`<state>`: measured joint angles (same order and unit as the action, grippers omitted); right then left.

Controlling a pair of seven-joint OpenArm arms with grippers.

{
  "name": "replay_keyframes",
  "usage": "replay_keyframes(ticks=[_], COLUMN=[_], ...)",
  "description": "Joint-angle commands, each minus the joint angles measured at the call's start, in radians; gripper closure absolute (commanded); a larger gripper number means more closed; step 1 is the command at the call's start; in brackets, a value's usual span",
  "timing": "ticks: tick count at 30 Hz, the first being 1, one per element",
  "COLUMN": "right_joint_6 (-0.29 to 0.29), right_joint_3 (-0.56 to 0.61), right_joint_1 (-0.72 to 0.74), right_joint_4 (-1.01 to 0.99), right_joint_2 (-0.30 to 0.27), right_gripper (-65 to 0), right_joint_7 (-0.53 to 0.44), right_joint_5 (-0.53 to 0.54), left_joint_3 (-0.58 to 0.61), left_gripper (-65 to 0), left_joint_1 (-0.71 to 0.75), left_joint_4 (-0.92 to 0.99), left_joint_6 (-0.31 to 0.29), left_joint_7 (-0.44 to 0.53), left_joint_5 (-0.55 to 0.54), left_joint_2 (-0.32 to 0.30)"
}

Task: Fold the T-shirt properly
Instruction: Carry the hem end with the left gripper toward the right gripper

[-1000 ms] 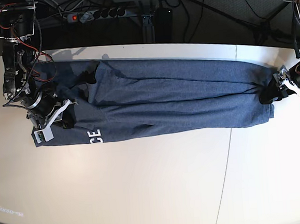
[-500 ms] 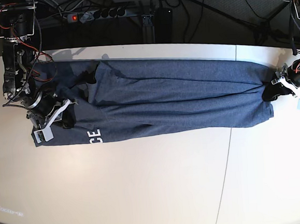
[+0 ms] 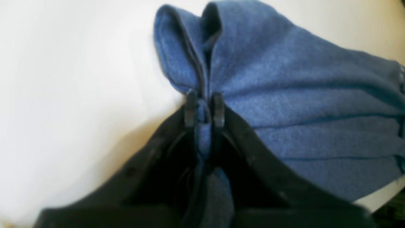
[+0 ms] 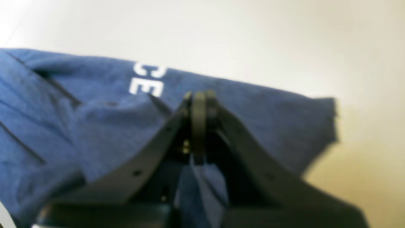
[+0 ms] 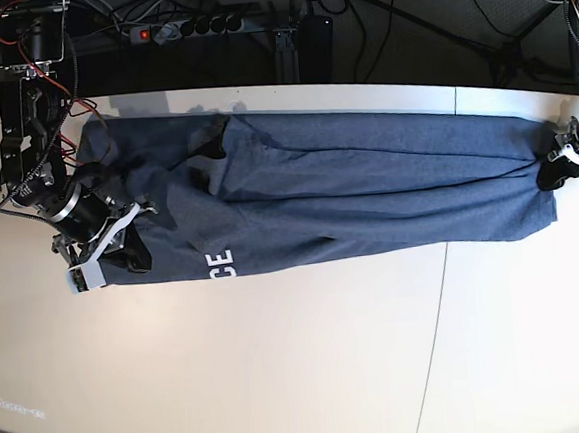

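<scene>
At the far left of the base view, the right arm's black gripper is seen above the left end of the large heathered blue-grey cotton T-shirt, jaws fully closed with no fabric between them; in the right wrist view the closed gripper hovers above the cloth just right of the white block letters "CE". The T-shirt is stretched as a long horizontal band across the far half of the white table, folded lengthwise, with the white lettering showing near its lower left edge. Creases run along the band's length. At the far right edge, the left arm's black gripper is closed on the bunched right end of the shirt; in the left wrist view the gripper is nearly shut, a thin pleat of blue fabric squeezed between the fingertips. A power strip and cables lie behind the table.
</scene>
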<state>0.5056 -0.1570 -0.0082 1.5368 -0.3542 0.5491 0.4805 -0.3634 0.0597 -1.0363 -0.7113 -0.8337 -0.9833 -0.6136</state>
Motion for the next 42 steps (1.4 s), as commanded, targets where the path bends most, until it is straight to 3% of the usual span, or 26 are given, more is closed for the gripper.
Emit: replay_keyframes(ticks=[1,9,13,15,20,25,29,34,38,42], right_joint_6=[0.075,0.075,0.075,0.075,0.075,0.075,0.075,0.075,0.075,0.075], right_joint_3=[-0.008,-0.008,-0.008,-0.008,-0.007,-0.007,-0.007,-0.007,-0.007,-0.007], right_joint_1=[0.014,0.013,0.013,0.013,0.013,0.013,0.013,0.013,0.013,0.013], right_joint_4=[0.024,0.029,0.028,0.028,0.028,0.028,0.028,0.028,0.028,0.028], right_joint_2=[-0.014,-0.014,-0.013,-0.011,-0.008,-0.008,-0.009,-0.008,-0.009,-0.009], right_gripper=[0.0,0.0,0.0,0.0,0.0,0.0,0.0,0.0,0.0,0.0], right_joint_7=[-0.02,0.002,0.002,0.001,0.001,0.001,0.006,0.008,0.017,0.017], right_joint_5=[0.014,0.013,0.013,0.013,0.013,0.013,0.0,-0.005,-0.005,-0.001], left_joint_3=[-0.024,-0.047,-0.047,-0.047,-0.029,0.109,0.269,0.438,0.503,0.509], left_gripper=[0.0,0.0,0.0,0.0,0.0,0.0,0.0,0.0,0.0,0.0], left_joint_1=[-0.012,-0.012,0.006,0.037,0.109,0.145,0.145,0.128,0.107,0.058], left_joint_4=[-0.011,-0.026,-0.14,-0.249,-0.598,-0.879,-0.897,-0.896,-0.872,-0.807], left_joint_6=[0.013,0.013,0.013,0.013,0.013,0.013,0.024,0.055,0.091,0.091], left_joint_7=[0.018,0.001,-0.1,-0.101,-0.101,-0.077,-0.019,0.02,0.046,0.048], left_joint_5=[-0.014,-0.015,-0.051,-0.043,0.023,0.175,0.349,0.492,0.564,0.574], left_joint_2=[-0.039,-0.123,-0.115,-0.104,-0.036,0.047,0.114,0.197,0.264,0.314])
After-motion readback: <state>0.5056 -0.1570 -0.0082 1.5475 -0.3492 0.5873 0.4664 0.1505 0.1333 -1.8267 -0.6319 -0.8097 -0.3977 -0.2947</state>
